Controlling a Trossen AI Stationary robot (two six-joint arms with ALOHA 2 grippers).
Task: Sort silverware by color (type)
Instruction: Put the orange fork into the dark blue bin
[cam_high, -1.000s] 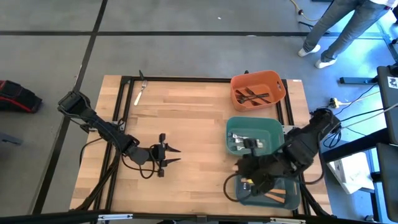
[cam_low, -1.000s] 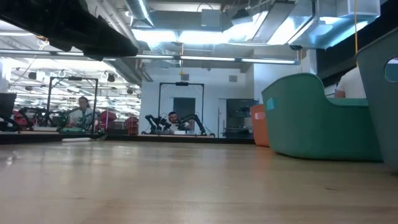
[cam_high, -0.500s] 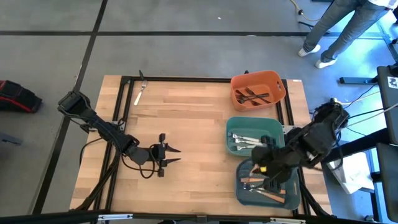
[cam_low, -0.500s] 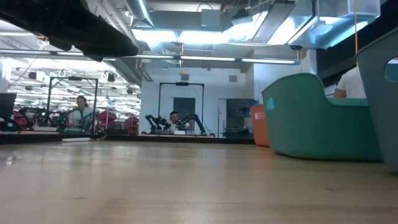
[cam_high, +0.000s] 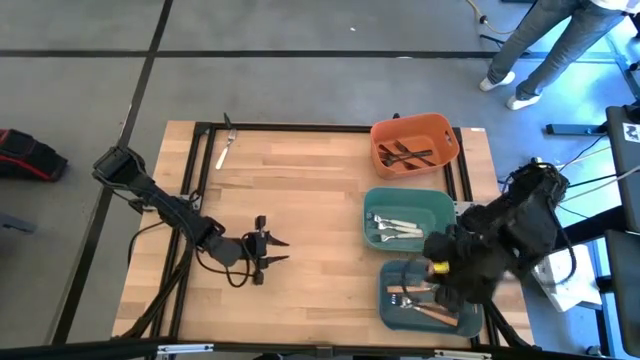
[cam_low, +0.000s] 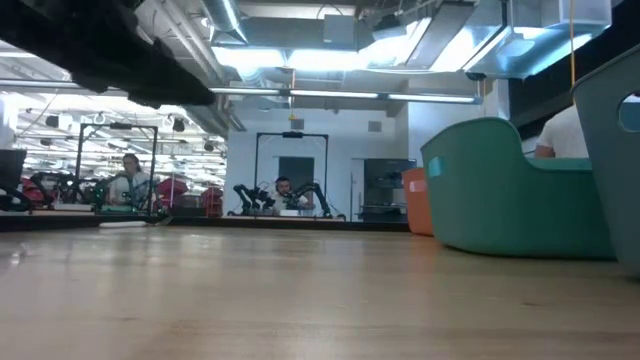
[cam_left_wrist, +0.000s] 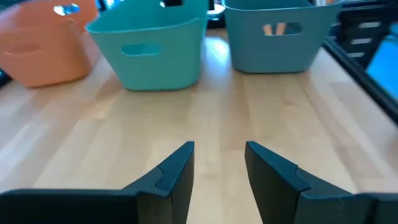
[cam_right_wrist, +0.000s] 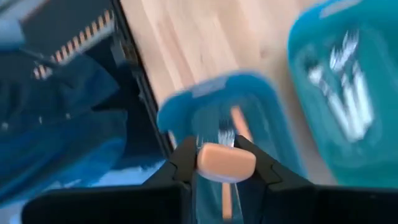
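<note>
My right gripper (cam_high: 440, 272) hovers over the blue-grey bin (cam_high: 392, 312) at the table's near right, shut on an orange-tan-handled fork (cam_right_wrist: 225, 160). Forks with orange-tan handles (cam_high: 432, 313) lie in that bin. Pale silver forks (cam_high: 395, 226) lie in the teal bin (cam_high: 372, 202), and dark forks (cam_high: 405, 155) in the orange bin (cam_high: 445, 132). One fork (cam_high: 224, 148) lies at the table's far left corner, across the black frame rail. My left gripper (cam_high: 283, 250) waits open over the table's left middle, with bare wood between its fingers (cam_left_wrist: 217, 163). My right gripper pinches the fork's orange-tan handle (cam_right_wrist: 225, 163) between its two fingers. The fingers point steeply down from above the blue-grey bin. The rest of the fork is blurred below the fingers, so how it hangs cannot be told.
The three bins stand in a row along the table's right side. A black frame rail (cam_high: 300, 128) borders the wooden top. Open wood lies between my left gripper and the bins. A person (cam_high: 545, 45) stands on the floor beyond the far right corner.
My right gripper has moved toward the table's right edge above the blue-grey bin and has rolled at the wrist, still shut on the orange-tan handle.
</note>
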